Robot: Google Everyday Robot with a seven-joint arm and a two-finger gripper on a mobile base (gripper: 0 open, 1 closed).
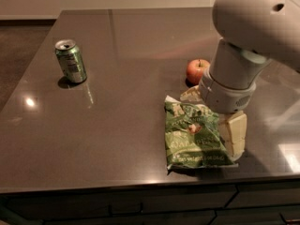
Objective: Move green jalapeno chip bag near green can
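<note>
The green jalapeno chip bag lies flat on the dark table near the front edge, right of centre. The green can stands upright at the far left of the table, well apart from the bag. My gripper hangs from the big pale arm and is down at the bag's right edge, touching or nearly touching it. The arm's wrist covers the bag's upper right corner.
A red apple sits just behind the bag, next to the arm. The table's front edge runs close below the bag. The table's left edge lies just beyond the can.
</note>
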